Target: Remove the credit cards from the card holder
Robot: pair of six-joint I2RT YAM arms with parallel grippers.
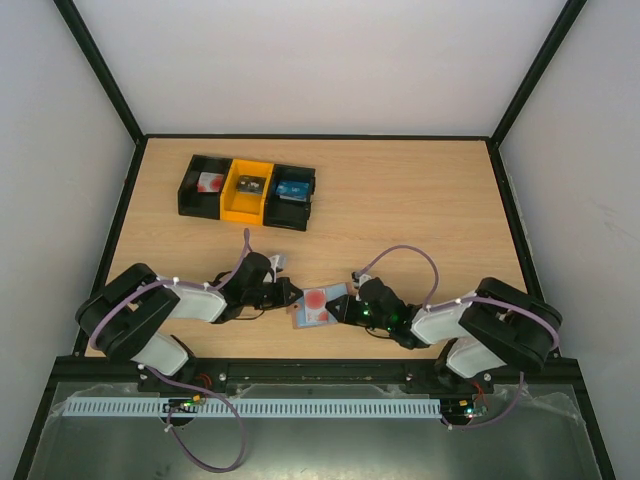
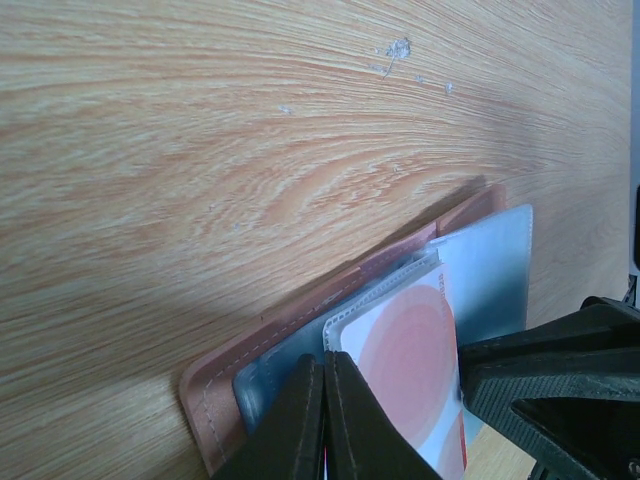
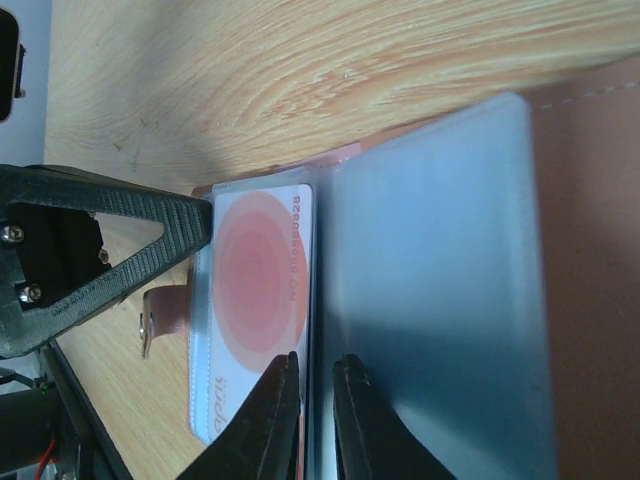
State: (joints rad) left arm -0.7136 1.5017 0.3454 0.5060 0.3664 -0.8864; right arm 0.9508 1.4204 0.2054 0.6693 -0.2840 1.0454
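Spanning left-right, open card holder (image 3: 430, 280); left pincer (image 2: 321, 362) pressed together, right pincer (image 3: 317, 362) barely parted.

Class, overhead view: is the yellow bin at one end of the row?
No, the yellow bin sits between two black bins.

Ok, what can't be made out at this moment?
Left wrist view: what, if anything, the shut left gripper pinches; the bottom edge cuts it off.
Right wrist view: whether the right gripper grips the white card with the pinkish-red circle; its fingers cover the contact.
Same view: any card inside the blue-grey pocket panel; the panel hides it.
Top view: contents of the black-and-yellow row of bins; too small.
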